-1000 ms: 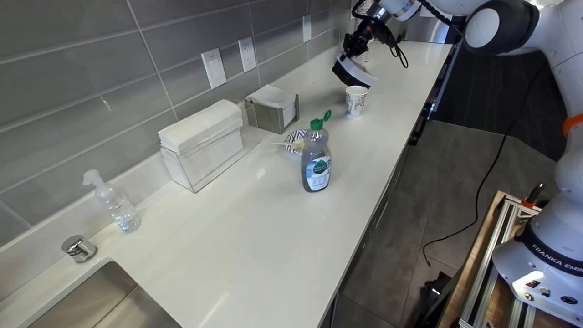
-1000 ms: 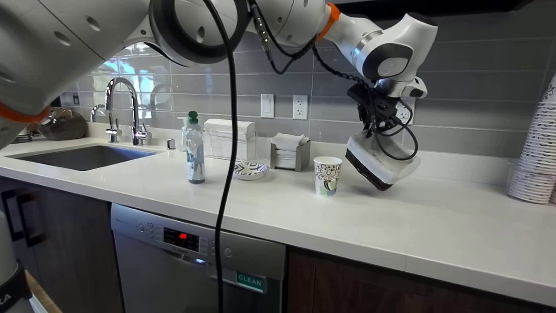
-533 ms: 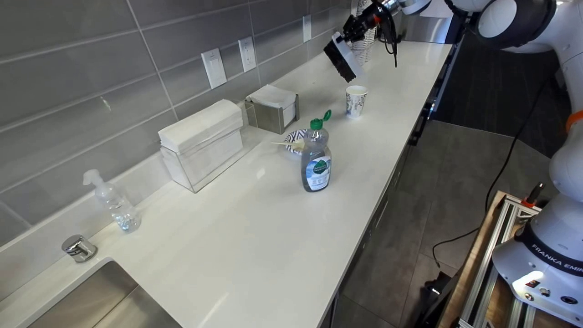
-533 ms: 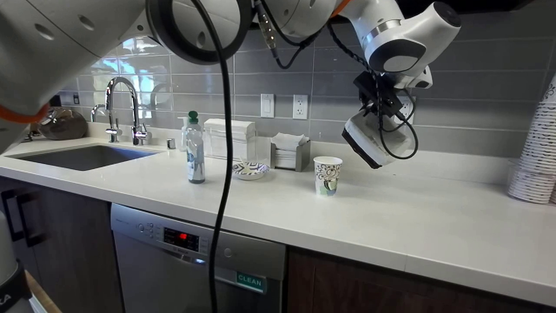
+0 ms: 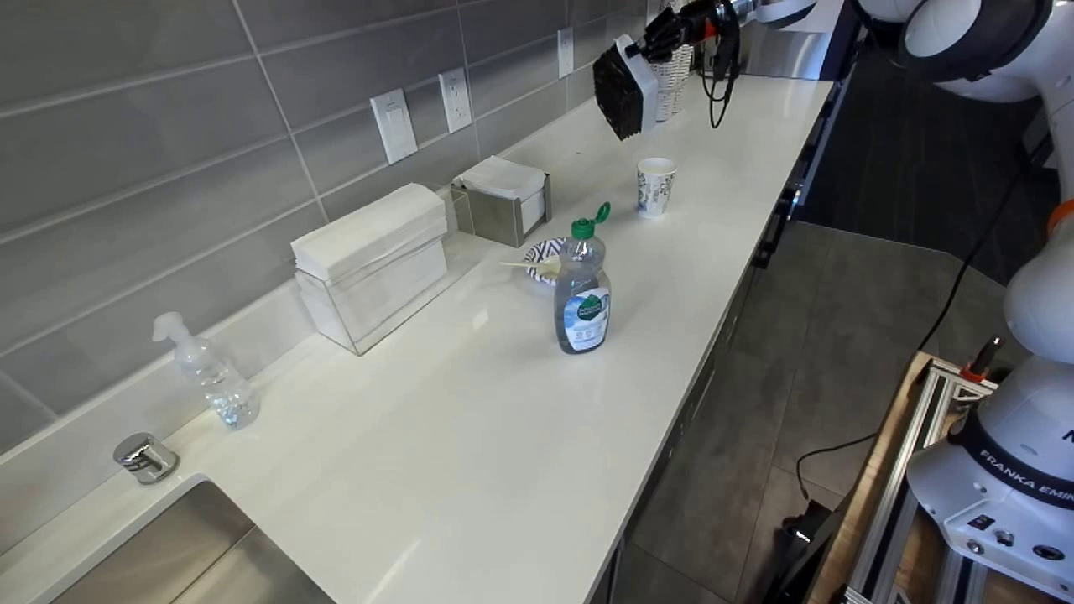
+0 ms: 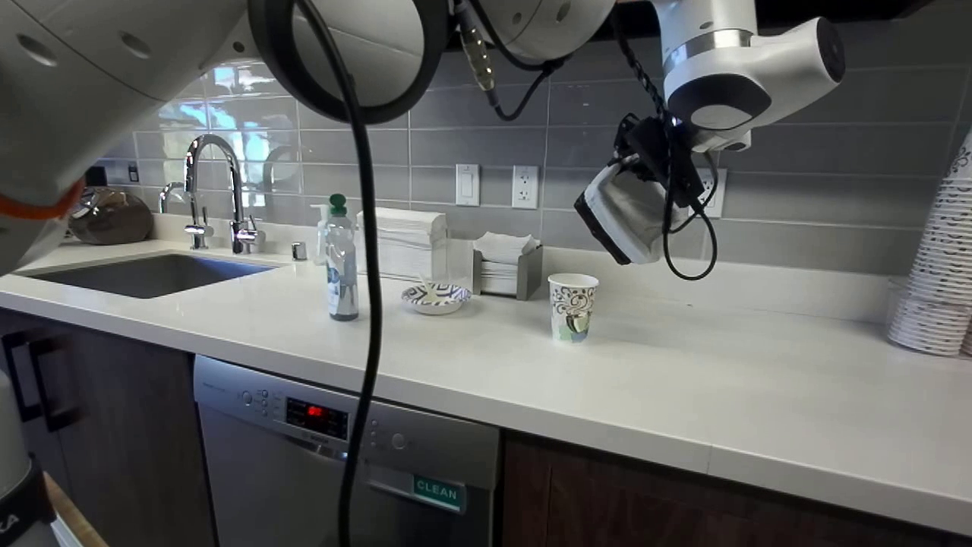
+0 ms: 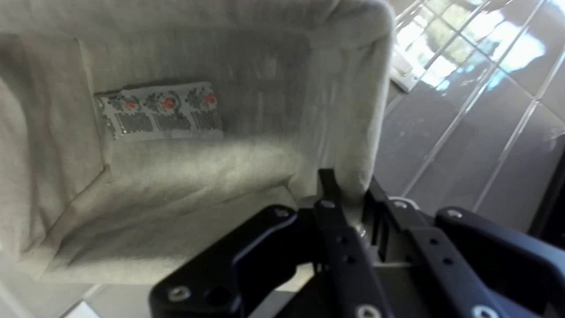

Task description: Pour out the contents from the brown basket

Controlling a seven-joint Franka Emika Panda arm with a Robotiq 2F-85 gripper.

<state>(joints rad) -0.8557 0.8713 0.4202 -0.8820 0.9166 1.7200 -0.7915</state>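
Observation:
The brown basket is in the air above the counter, strongly tilted. Its dark underside [image 5: 619, 91] and pale cloth lining show in both exterior views [image 6: 634, 213]. My gripper [image 5: 642, 49] is shut on its rim; in the wrist view the fingers [image 7: 351, 182] pinch the cloth-covered wall. The wrist view looks into the lined inside [image 7: 247, 159]. A flat packet with red flower prints [image 7: 163, 110] lies in it against the lining. A patterned paper cup [image 5: 655, 189] stands upright on the counter below the basket and is apart from it, also in an exterior view [image 6: 572, 308].
A dish soap bottle [image 5: 582, 294], a patterned bowl [image 6: 437, 298], a napkin holder [image 6: 507, 266] and a paper towel box [image 5: 373, 268] stand on the counter [image 6: 683, 395]. A tall white stack [image 6: 934, 266] stands at one end. The tiled wall [image 6: 820, 152] is behind the basket.
My gripper has raised the basket higher off the counter and away from the cup. The basket has turned, so more of its dark underside shows. The packet's earlier place is not shown.

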